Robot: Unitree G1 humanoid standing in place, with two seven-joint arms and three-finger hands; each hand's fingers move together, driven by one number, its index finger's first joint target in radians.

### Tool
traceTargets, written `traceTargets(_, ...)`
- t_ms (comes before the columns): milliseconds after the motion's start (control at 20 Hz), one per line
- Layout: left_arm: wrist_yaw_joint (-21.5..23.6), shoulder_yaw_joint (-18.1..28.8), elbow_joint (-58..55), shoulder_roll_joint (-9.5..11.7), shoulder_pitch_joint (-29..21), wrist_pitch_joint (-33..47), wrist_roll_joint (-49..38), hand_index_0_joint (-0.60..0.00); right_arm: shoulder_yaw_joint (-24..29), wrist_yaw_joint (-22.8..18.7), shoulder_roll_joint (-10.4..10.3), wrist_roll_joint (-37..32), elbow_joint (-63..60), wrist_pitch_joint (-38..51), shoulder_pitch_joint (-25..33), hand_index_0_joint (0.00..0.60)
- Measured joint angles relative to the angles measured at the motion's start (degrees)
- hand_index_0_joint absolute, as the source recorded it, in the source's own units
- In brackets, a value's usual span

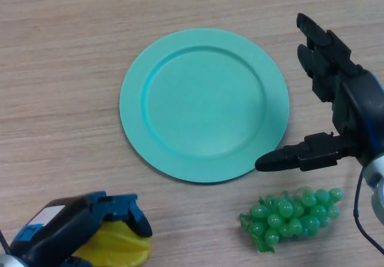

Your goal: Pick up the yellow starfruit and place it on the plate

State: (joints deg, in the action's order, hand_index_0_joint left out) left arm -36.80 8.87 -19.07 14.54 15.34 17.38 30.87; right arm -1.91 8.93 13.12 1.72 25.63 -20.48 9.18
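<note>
A yellow starfruit lies at the bottom left edge of the view, partly hidden under my left hand. The hand's fingers curl over the fruit's top; whether it is lifted off the table I cannot tell. A teal plate sits empty in the middle of the wooden table. My right hand hovers by the plate's right rim, open, with fingers pointing away and the thumb stretched toward the plate's lower right edge. It holds nothing.
A bunch of green grapes lies on the table below my right hand, just off the plate's lower right rim.
</note>
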Motion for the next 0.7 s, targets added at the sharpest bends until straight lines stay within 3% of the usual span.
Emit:
traceTargets(150,-0.9,0.0,-0.4,0.0,-1.1,-2.2,0.0,-0.6,0.0,0.0,0.0,0.0,1.3,0.0,0.0,0.0)
traceTargets(300,-7.8,0.2,-6.7,0.0,-1.2,-11.9,0.1,-0.6,0.1,0.0,0.2,0.0,2.1,-0.1,0.0,0.0)
traceTargets(500,-8.2,0.9,-8.8,0.5,-3.8,-7.4,0.0,-0.6,0.2,0.0,0.2,0.1,2.1,-0.1,0.0,0.0)
traceTargets(600,-10.8,1.1,-13.0,0.5,-6.0,-12.6,-2.1,-0.6,0.6,0.0,0.2,0.0,2.1,-0.1,0.0,0.0)
traceTargets(650,-10.7,1.3,-12.6,0.7,-7.5,-12.2,-3.1,-0.6,1.1,0.0,0.2,0.0,2.2,-0.1,0.0,0.0)
traceTargets(700,-7.6,1.2,-8.1,1.6,-10.2,-6.6,-2.8,-0.6,2.0,0.0,0.2,0.0,2.2,-0.1,-0.1,0.0)
